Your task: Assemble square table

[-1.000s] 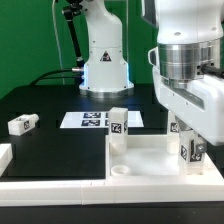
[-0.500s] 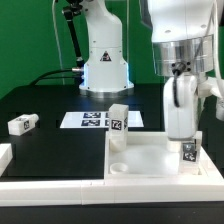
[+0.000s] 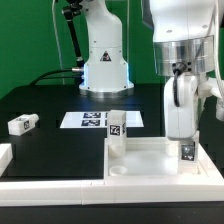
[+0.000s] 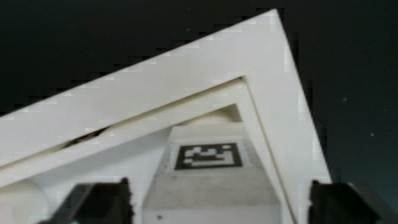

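While hanging at the top (image 3: 150, 160)'s near corner, exterior view's right, straddles an upright leg (image 3: 187, 152) with gripper (image 4: 217, 198) fingers apart, clear of both sides. Second leg (image 3: 117, 125) upright at the opposite far corner; third leg (image 3: 22, 123) lying well apart.

White arm (image 3: 185, 40), dark-fingered gripper (image 4: 217, 200) (black cable (image 3: 70, 40), seemingly)
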Tool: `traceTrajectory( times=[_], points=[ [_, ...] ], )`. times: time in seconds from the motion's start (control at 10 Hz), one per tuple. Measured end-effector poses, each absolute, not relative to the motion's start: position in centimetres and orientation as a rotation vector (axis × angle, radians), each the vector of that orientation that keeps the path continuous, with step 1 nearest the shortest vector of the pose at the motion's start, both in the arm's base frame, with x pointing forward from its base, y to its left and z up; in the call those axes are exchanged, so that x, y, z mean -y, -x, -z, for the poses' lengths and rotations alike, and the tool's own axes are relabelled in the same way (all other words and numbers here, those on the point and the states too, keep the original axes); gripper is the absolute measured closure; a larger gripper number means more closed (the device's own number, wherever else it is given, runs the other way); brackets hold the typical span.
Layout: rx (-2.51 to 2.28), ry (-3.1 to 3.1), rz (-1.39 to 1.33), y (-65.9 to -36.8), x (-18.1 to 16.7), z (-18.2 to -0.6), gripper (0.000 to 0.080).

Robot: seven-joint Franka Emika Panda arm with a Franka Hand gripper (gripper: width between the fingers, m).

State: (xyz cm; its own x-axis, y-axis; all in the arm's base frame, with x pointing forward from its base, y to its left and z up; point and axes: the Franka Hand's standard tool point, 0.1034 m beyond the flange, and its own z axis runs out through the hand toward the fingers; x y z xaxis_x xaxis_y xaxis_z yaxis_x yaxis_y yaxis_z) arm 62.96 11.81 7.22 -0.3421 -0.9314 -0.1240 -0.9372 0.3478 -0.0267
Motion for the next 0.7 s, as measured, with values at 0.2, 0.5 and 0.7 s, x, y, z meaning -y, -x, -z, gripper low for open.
traceTrajectory(
  times=[0.2, 0.5, 0.7],
  points=[
    [-2.467, 1.745, -0.073, -63.0, -11.9, -7.3, 0.0193],
    [-2.296, 1.884, -0.037, -61.6, -10.8, -11.6, 0.0151],
    [-2.247, 1.929, -0.008, -61.5, -9.0, -13.0, 0.0150]
  ],
)
